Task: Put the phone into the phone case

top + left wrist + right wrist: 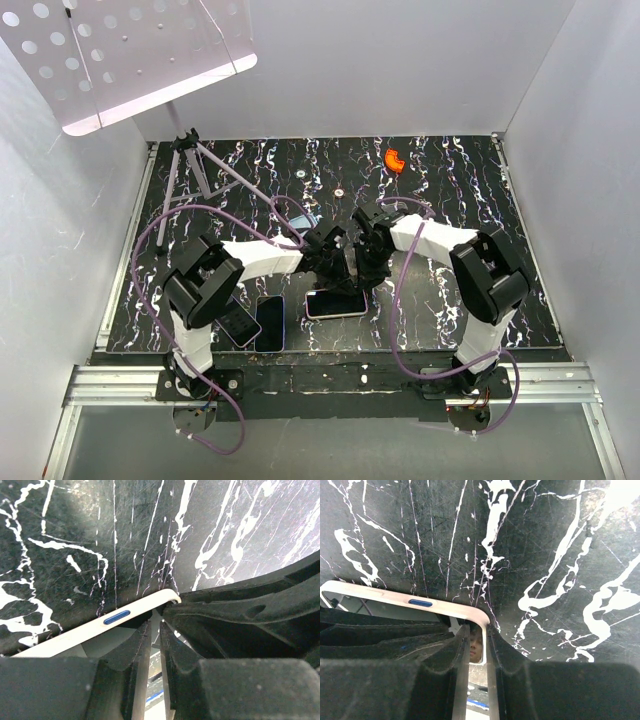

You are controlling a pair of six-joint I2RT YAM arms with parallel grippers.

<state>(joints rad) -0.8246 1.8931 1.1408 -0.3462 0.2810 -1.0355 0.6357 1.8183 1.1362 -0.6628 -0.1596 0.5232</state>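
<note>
Left gripper, right gripper both nearly closed, right one pinching case rim, tips pressing phone into white case. I fear uneven push popping corner, skidding case.

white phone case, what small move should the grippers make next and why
Probably press gently to seat the phone: only the right gripper pinches the white phone case rim, and the glossy screen shows inside it.

The left arm and right arm have white links, bulky black joints and a loose purple cable each. The left tool and right tool are matte black.
</note>
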